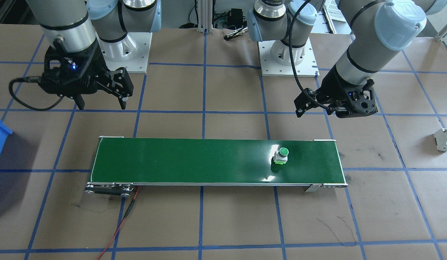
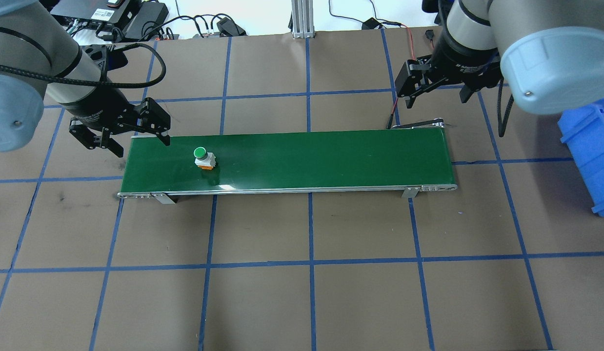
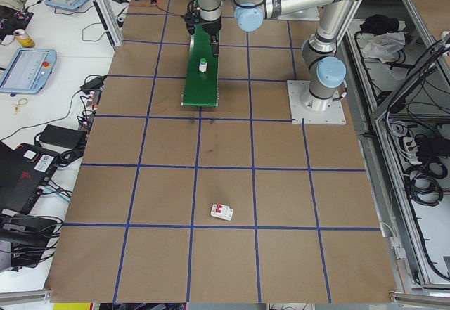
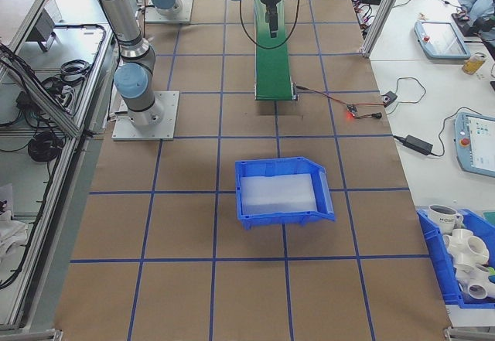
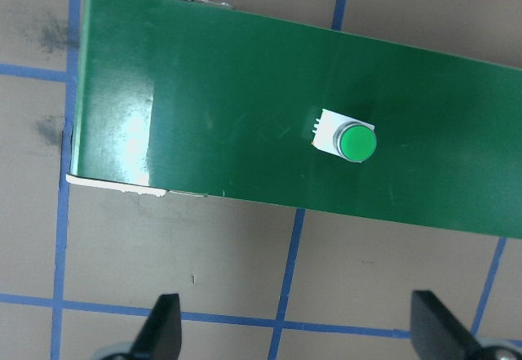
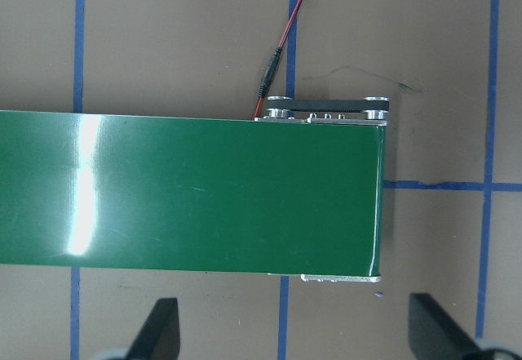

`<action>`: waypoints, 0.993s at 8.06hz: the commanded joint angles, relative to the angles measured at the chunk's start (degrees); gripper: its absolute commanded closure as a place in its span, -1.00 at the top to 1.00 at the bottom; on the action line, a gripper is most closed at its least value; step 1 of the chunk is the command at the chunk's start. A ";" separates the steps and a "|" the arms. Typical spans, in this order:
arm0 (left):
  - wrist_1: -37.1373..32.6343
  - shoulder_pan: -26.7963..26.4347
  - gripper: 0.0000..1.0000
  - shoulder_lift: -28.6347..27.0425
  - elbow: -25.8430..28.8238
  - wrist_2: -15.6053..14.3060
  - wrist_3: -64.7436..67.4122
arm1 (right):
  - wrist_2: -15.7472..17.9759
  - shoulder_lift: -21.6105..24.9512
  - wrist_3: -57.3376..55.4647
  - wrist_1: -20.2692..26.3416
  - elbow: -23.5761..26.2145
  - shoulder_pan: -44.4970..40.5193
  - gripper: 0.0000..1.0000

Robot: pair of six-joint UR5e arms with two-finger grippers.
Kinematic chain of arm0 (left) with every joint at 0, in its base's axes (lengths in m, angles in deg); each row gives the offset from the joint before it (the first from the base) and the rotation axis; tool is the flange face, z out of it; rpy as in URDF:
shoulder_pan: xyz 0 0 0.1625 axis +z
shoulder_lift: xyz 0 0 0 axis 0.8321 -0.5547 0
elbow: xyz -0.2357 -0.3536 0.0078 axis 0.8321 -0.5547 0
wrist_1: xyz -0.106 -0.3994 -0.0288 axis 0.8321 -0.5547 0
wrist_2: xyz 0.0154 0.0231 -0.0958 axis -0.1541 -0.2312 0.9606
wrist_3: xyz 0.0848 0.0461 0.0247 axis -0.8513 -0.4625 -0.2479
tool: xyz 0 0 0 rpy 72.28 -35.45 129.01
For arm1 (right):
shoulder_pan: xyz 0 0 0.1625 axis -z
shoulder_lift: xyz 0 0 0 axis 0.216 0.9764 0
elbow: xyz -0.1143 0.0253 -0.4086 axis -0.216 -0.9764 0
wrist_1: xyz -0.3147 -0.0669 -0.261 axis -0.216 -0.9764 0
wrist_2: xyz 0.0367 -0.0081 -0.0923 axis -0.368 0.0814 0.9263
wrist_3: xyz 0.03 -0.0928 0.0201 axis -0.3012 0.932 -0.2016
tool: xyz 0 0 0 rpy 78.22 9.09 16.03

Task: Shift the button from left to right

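The button (image 2: 203,157), with a round green cap on a white-grey body, stands on the green conveyor belt (image 2: 307,156) near the belt's left end. From the front view the button (image 1: 281,156) is at the belt's (image 1: 191,162) right part. My left gripper (image 2: 138,143) hovers open high above the belt's near edge, a little to the left of the button and apart from it. Its wrist view looks down on the button (image 5: 347,138) above the open fingertips (image 5: 163,327). My right gripper (image 2: 437,97) hangs open and empty high above the belt near its right end (image 6: 359,197).
A blue bin (image 2: 590,146) stands on the table to the right of the belt. A white breaker with red marks (image 1: 445,139) lies far out on the robot's left side. A red wire (image 1: 118,224) runs from the belt's motor end across the table.
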 commanded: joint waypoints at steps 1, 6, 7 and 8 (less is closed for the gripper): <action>0.87 -0.23 1.00 1.19 0.02 -0.49 2.50 | -6.15 -7.91 -1.03 -8.13 1.41 -0.08 1.00; 0.25 -0.06 1.00 0.59 0.29 -6.99 -1.72 | -13.57 -9.86 -7.45 -12.62 5.54 -0.25 1.00; 0.17 -0.06 1.00 0.41 0.20 -6.99 -1.72 | -13.66 -10.65 -7.63 -13.85 5.63 -0.34 1.00; -0.27 -0.06 1.00 0.84 0.29 -6.99 -1.72 | -16.10 -11.35 -7.63 -15.08 5.63 -0.86 1.00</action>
